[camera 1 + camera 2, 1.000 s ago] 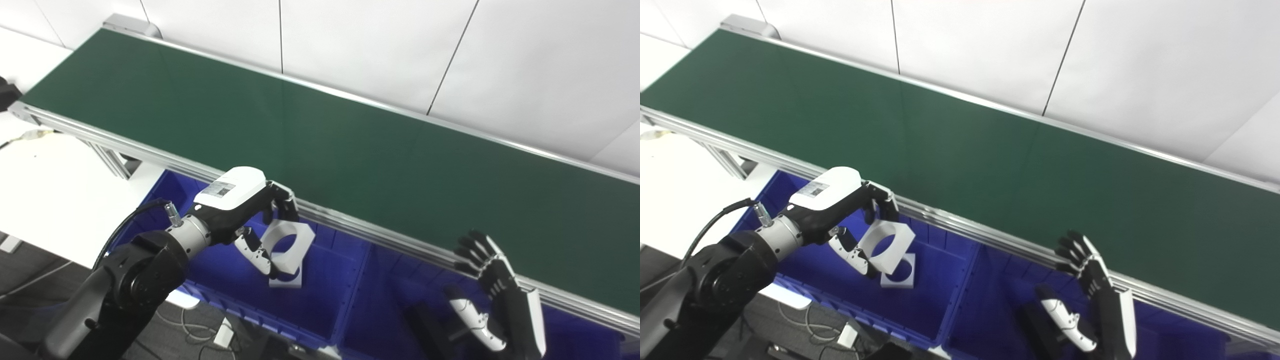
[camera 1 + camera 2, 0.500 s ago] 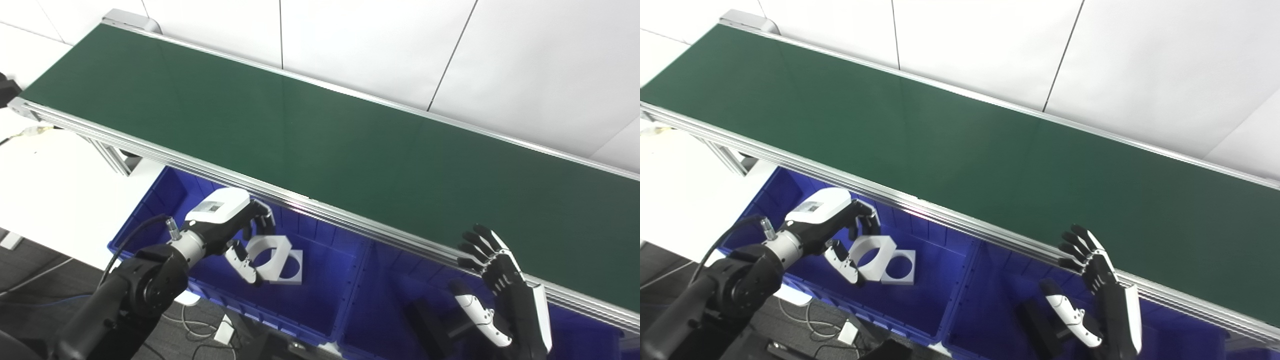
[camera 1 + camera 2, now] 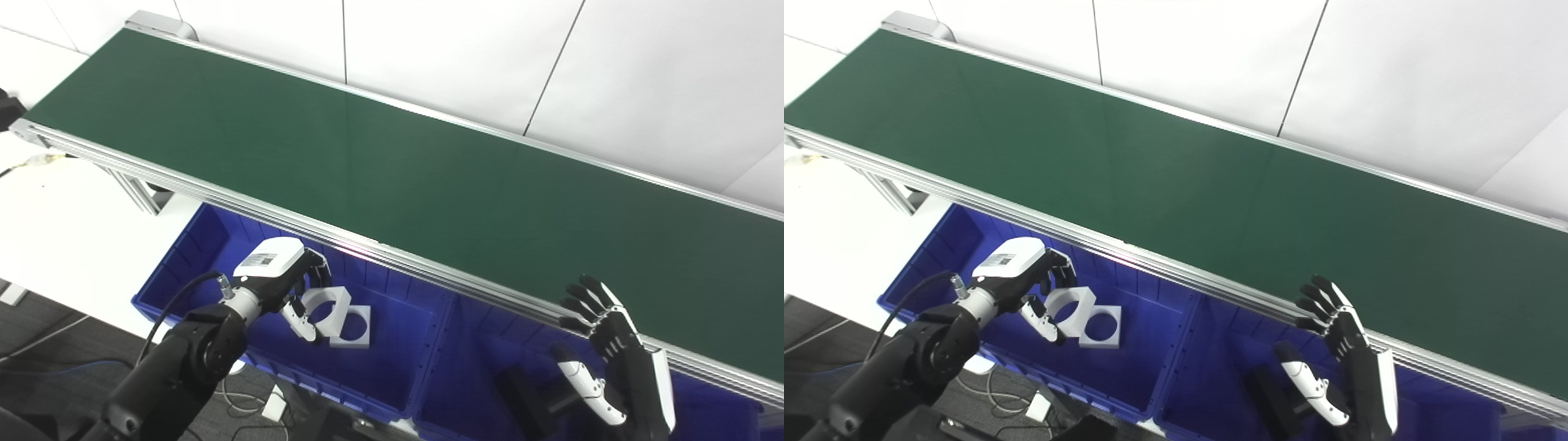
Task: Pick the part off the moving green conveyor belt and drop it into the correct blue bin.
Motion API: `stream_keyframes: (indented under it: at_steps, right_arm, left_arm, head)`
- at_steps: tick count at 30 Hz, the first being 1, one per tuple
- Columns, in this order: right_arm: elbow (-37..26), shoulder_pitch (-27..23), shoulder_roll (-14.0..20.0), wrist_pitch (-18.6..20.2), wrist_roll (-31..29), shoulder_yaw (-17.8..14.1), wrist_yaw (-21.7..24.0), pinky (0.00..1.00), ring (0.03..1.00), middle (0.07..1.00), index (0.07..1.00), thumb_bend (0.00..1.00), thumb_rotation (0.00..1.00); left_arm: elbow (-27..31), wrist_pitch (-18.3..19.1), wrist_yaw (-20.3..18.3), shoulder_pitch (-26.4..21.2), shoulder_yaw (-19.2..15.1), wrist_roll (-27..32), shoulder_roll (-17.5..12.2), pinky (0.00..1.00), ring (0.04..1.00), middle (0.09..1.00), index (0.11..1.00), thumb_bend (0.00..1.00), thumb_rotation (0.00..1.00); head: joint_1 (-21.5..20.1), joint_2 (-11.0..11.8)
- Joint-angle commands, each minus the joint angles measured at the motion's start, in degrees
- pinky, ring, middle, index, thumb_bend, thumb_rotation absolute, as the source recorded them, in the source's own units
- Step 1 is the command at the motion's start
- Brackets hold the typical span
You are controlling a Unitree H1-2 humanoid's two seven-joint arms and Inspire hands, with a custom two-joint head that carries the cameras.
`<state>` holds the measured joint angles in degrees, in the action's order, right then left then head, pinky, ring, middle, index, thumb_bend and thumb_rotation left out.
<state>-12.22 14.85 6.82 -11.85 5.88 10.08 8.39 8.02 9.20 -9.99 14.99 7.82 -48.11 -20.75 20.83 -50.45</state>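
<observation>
Left hand (image 3: 278, 278) gripping white part (image 3: 324, 303) inside blue bin (image 3: 398, 367), right hand (image 3: 612, 361) spread, holding nothing

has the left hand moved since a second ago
Yes. The left hand, holding a white part, has dropped from the conveyor rail down into the left blue bin, beside the part already there.

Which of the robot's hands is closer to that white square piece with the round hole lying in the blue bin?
Left. The left hand is right beside the white square piece, holding a similar white part; the right hand hovers open over the neighbouring bin.
</observation>
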Motion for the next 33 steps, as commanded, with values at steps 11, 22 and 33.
stream_keyframes:
  at_steps: [11, 22, 33]
  right_arm:
    - [-2.0, 0.0, -0.4, -0.5, -0.4, 0.2, 0.0, 0.66, 0.772, 0.817, 0.863, 0.62, 0.48]
    - [-1.6, -0.1, -0.5, -0.8, -0.2, 0.4, -0.1, 0.66, 0.773, 0.816, 0.865, 0.63, 0.5]
    - [-1.3, 0.1, -0.5, -1.2, 0.2, 0.6, -0.2, 0.66, 0.772, 0.816, 0.868, 0.62, 0.5]
  left_arm:
    - [-0.2, 2.8, 3.8, -1.5, 2.2, -7.3, -0.6, 0.63, 0.692, 0.727, 0.633, 0.65, 0.02]
    - [4.7, 5.5, 0.7, -0.8, 2.6, -11.1, -1.3, 0.75, 0.92, 0.994, 0.987, 0.94, 0.0]
    - [13.1, 6.1, -2.7, 1.0, 2.3, -14.6, -1.2, 0.78, 0.937, 0.97, 0.986, 0.91, 0.0]
  head:
    - [-0.3, 0.5]
    - [-1.1, 1.1]
    - [-2.4, 1.9]
